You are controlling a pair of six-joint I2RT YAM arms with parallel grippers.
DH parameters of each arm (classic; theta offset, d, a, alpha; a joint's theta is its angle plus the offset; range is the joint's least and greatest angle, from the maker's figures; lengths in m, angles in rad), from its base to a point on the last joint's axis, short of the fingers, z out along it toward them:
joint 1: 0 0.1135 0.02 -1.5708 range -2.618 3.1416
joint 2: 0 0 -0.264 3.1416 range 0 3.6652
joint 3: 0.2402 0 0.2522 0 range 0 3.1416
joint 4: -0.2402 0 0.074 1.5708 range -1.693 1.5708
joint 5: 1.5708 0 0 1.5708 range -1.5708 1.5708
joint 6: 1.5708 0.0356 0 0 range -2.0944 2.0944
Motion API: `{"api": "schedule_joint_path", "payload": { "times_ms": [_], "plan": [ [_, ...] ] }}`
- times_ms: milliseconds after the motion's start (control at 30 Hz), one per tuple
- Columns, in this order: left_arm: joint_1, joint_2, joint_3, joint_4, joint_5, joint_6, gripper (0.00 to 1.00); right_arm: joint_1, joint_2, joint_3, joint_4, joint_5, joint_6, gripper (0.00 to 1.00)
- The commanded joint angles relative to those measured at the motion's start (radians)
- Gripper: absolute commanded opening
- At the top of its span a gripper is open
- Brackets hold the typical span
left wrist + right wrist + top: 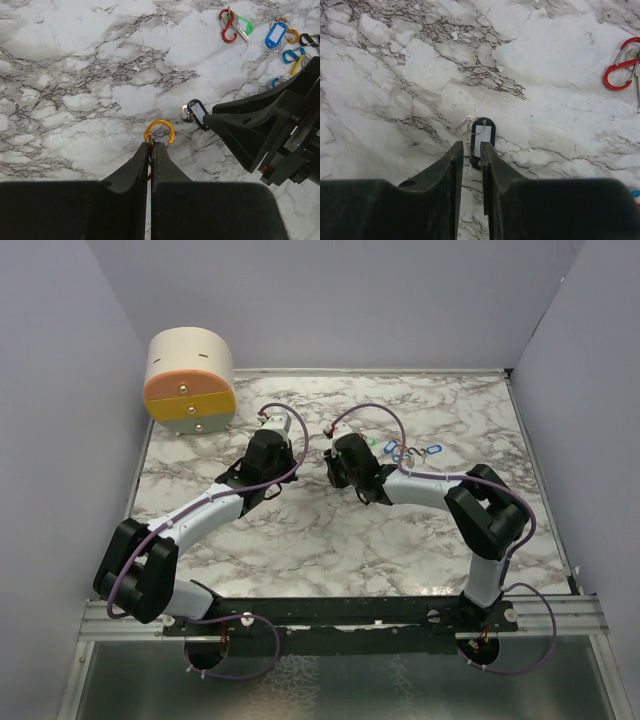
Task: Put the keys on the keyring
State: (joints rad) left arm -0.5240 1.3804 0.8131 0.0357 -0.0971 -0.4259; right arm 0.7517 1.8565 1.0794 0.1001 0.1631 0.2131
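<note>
Left gripper (151, 145): jaws pinched tight on one end of the orange ring (161, 121), and the loop pokes out past the fingertips, well above the table (330, 540). Holding it by the end leaves the rest of the loop free to take a key.

Right gripper (471, 146): slightly open around the lower end of the black tag (482, 137). The upper end and its silver loop (465, 126) stick out ahead of the fingers. That loop is the part that has to hook on, so it makes sense to keep it clear.

Gap: in the left wrist view the tag sits just beside the ring, to its right, not touching. Nothing is threaded yet.

Facing: the two grippers point at each other from either side, which looks like the set-up for sliding the loop onto the ring.

Spare keys (276, 35): blue, green and yellow tags lie with a red clip (227, 25) at the far right of the table, well apart from the ring. They look untouched, so most of the job is still ahead.

Risk: the silver loop is thin and loose, so I reckon it could swing away from the ring's opening.
</note>
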Motion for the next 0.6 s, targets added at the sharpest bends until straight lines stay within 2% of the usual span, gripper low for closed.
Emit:
{"api": "schedule_joint_path", "payload": {
  "times_ms": [0, 333, 567],
  "plan": [
    [-0.002, -0.003, 0.023, 0.012, -0.019, 0.015, 0.0, -0.012, 0.023, 0.031, -0.023, -0.025, 0.019, 0.23],
    [-0.002, -0.001, 0.021, 0.014, -0.024, 0.016, 0.0, -0.017, 0.046, 0.055, -0.051, -0.045, 0.052, 0.38],
    [-0.002, 0.002, 0.018, 0.016, -0.029, 0.021, 0.0, -0.02, 0.085, 0.077, -0.056, -0.054, 0.077, 0.41]
  ]
}}
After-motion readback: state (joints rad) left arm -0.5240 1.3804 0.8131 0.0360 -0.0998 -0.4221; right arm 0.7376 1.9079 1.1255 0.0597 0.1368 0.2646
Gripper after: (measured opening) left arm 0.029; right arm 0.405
